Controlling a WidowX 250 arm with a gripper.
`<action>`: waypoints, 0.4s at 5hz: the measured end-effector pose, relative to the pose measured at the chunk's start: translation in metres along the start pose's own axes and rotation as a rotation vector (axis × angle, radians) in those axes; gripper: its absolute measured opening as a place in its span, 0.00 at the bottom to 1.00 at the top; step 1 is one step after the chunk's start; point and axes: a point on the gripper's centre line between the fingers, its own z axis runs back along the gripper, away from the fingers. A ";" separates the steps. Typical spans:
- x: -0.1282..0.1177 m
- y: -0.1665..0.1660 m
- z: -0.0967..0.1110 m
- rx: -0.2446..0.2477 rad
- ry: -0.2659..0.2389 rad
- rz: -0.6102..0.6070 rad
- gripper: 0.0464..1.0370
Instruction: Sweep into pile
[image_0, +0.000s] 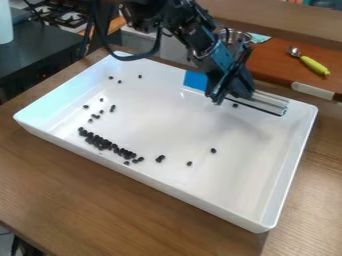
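At the white tray's (157, 181) two o'clock, the gripper (226, 95) is clamped on a pale bar (270, 102), obscuring its grasped end; dark pellets (100, 142) cluster toward nine o'clock.

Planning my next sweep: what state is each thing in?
Gripper, closed on the sweeping tool
Sweeping tool, held near the tray's far wall
Clustered dark pieces, in a long uneven row
Loose dark pieces, scattered across the tray
Tray, upright, open on top
Yellow-handled scoop, lying on the counter
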 end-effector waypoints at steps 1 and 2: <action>0.005 0.004 -0.010 -0.002 -0.017 -0.009 0.06; 0.010 0.001 -0.016 -0.006 -0.037 -0.019 0.06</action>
